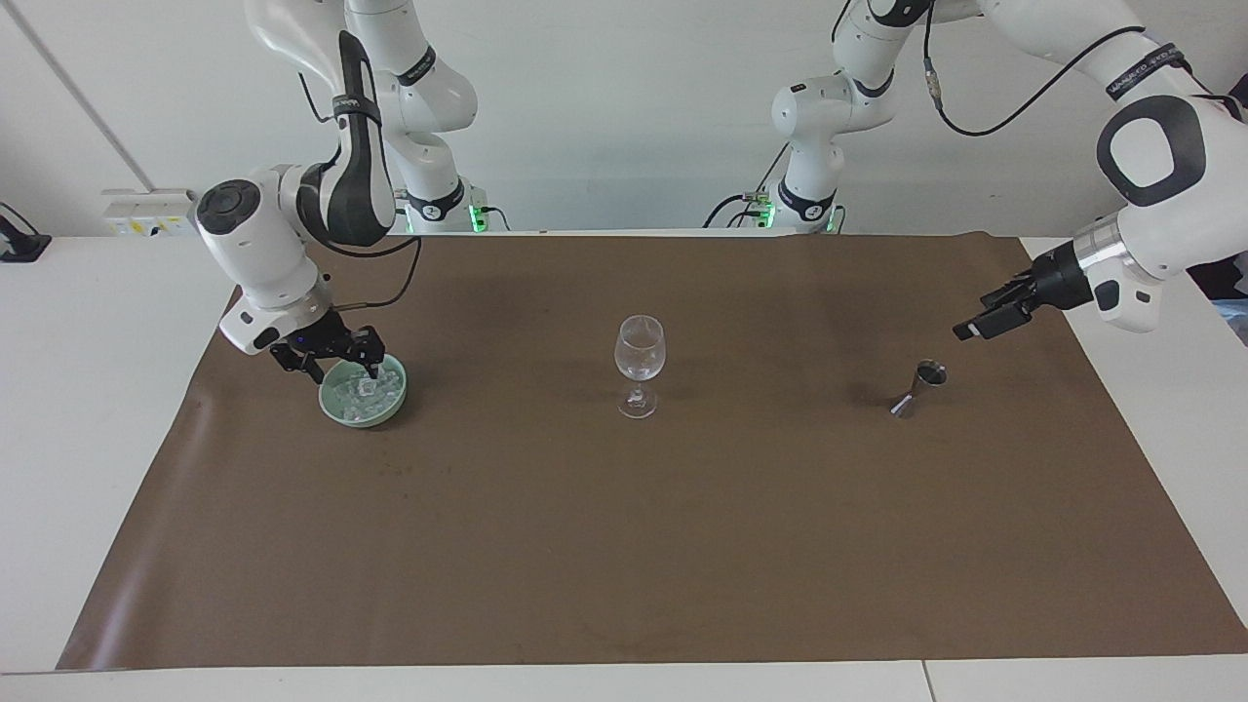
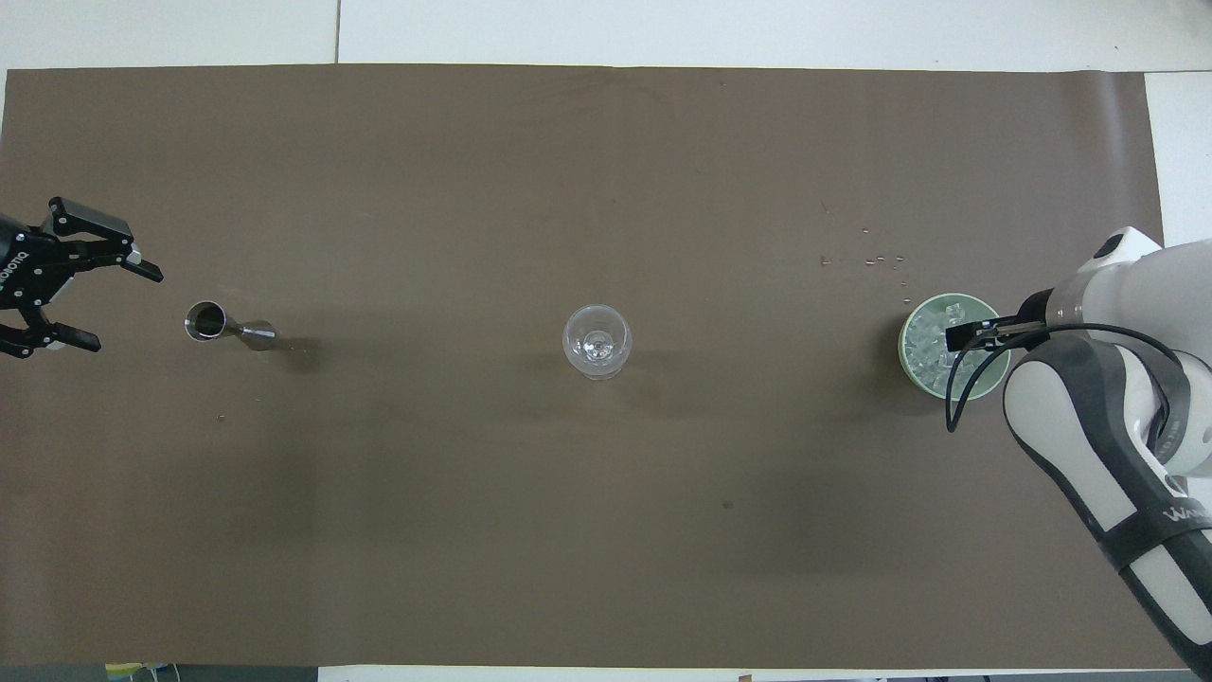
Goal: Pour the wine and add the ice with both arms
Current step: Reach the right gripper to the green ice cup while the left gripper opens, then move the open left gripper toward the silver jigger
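A pale green bowl (image 1: 364,415) holds a heap of clear ice (image 1: 369,392) toward the right arm's end of the table; the bowl (image 2: 904,352) and ice (image 2: 923,352) also show in the overhead view. My right gripper (image 1: 342,369) is open and low at the bowl, its fingers just above the ice, and it shows over the bowl (image 2: 958,334) from above. A clear stemmed glass (image 1: 639,357) (image 2: 597,341) stands mid-table. A steel jigger (image 1: 919,385) (image 2: 223,325) stands toward the left arm's end. My left gripper (image 1: 978,327) (image 2: 123,310) is open and empty beside the jigger, apart from it.
A brown mat (image 1: 624,546) covers the table. Several tiny crumbs (image 2: 876,258) lie on the mat, a little farther from the robots than the bowl. The right arm's elbow (image 2: 1089,426) hangs over the mat's edge beside the bowl.
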